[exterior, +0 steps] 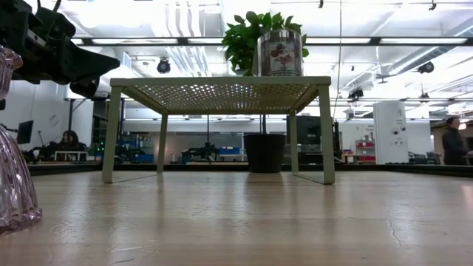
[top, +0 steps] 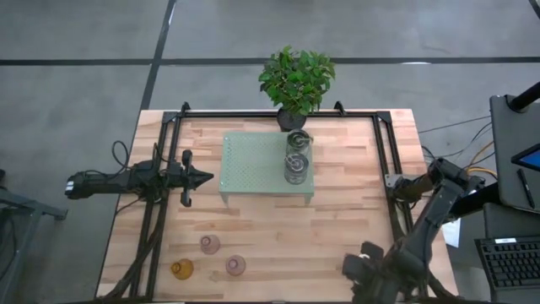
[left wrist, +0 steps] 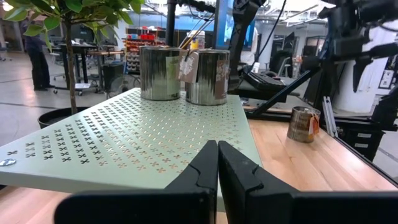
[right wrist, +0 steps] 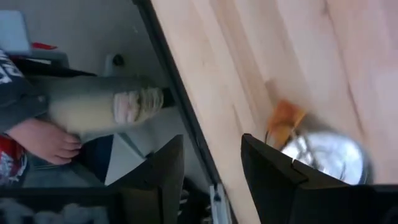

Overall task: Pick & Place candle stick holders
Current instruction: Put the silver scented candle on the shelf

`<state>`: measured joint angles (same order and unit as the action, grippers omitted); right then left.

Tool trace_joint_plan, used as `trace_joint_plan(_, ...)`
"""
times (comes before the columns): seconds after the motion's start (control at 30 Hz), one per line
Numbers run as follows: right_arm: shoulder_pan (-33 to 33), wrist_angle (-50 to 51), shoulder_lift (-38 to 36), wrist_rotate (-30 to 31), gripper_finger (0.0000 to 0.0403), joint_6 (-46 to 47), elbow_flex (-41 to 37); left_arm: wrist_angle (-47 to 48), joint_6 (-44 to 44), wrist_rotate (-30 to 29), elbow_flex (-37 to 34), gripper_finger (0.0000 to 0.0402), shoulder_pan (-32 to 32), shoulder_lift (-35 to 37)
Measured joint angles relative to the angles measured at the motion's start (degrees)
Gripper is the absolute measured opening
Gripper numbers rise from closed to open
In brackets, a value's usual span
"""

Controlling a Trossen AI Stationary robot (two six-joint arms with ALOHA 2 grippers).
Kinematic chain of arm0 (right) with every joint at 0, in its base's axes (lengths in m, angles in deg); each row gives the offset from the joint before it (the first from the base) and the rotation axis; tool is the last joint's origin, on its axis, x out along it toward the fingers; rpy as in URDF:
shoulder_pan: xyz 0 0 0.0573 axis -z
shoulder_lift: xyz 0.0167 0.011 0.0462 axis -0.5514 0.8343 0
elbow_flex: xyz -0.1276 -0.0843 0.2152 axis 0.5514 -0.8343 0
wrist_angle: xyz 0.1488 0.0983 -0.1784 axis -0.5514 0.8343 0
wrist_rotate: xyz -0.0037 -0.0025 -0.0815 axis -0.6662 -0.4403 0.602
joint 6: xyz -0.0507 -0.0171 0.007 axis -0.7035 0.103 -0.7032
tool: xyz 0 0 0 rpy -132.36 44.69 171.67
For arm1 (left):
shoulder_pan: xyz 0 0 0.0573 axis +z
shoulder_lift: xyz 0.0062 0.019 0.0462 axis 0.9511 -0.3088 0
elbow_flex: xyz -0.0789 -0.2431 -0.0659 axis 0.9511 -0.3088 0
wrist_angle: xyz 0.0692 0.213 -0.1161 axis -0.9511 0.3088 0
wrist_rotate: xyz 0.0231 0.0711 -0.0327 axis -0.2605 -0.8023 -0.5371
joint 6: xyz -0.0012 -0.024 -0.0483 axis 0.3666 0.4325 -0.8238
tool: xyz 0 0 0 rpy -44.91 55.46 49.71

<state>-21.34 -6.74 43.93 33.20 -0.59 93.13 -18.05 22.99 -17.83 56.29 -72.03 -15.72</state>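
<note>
The three glass holders sit in a loose cluster near the front left corner of the table (top: pixel 253 228): an amber holder (top: pixel 181 269) nearest the edge, a pink holder (top: pixel 209 244) a little farther back, and a second pink holder (top: pixel 235 265) to its right, all apart from one another. In the low view one ribbed pink glass (exterior: pixel 15 185) fills the left edge of the picture. Two shiny silver holders (top: pixel 296 159) stand side by side and nearly touching on the right part of the pale green stand (top: pixel 253 169), each with a small paper tag; the left wrist view shows them upright as plain metal cylinders (left wrist: pixel 183 74). A third silver holder (left wrist: pixel 302 124) stands on the bare wood at the right side of the table, and the right wrist view shows it from above with an orange tag (right wrist: pixel 329 155). A leafy plant (top: pixel 295 80) in a black pot stands just behind the stand, at the table's back edge. The left gripper (top: pixel 202 177) hangs just left of the stand, pointing at it, its fingers (left wrist: pixel 205 174) pressed together and holding nothing. The right gripper (right wrist: pixel 211 168) is at the front right of the table, fingers spread apart and empty, with the silver holder just beside one finger. A person's hand (right wrist: pixel 43 140) shows beyond the table edge.
</note>
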Motion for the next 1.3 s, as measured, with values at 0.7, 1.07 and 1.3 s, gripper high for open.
trace_joint_plan(0.7, -6.1, -2.3, 0.0, -2.0, 0.0138, 6.6, -10.3, 0.0, 0.0, 0.0, 0.0, 0.0010, 0.0, 0.0)
trace_joint_plan(1.07, -6.1, -2.6, 0.0, -2.2, 0.0125, 4.3, -13.7, 0.0, 0.0, 0.0, 0.0, 0.0010, 0.0, 0.0)
trace_joint_plan(1.3, -6.1, -2.8, 0.0, -2.0, 0.0123, 3.0, -14.4, 0.0, 0.0, 0.0, 0.0, 0.0010, 0.0, 0.0)
